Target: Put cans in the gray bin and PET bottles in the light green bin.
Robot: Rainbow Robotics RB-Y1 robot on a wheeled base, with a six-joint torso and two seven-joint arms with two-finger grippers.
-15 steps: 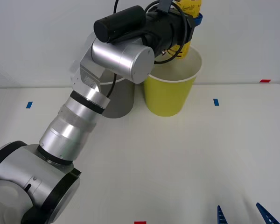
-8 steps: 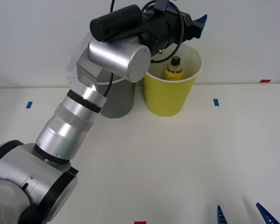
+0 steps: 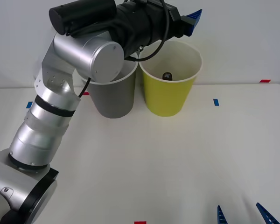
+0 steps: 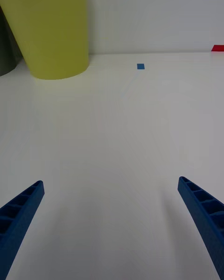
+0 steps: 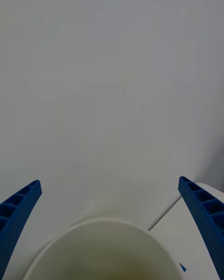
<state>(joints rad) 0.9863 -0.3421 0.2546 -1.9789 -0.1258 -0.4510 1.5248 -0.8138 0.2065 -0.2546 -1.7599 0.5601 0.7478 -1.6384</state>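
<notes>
The table (image 3: 186,154) is seen bearing the gray bin (image 3: 113,95) beside the green bin (image 3: 170,91), inside which the bottle (image 3: 167,75) lies. The left gripper (image 3: 189,21) is held above the green bin, fingers apart. The right gripper (image 3: 242,215) is parked low, fingers apart.

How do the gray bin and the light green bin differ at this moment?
The gray bin is dark gray; the light green bin is yellow-green. The green bin holds the PET bottle, its black cap showing inside; nothing can be seen in the gray bin, whose mouth the left arm partly covers. The left gripper, jaws open, hangs above the green bin, not the gray. Both are tall, tapered and upright.
</notes>
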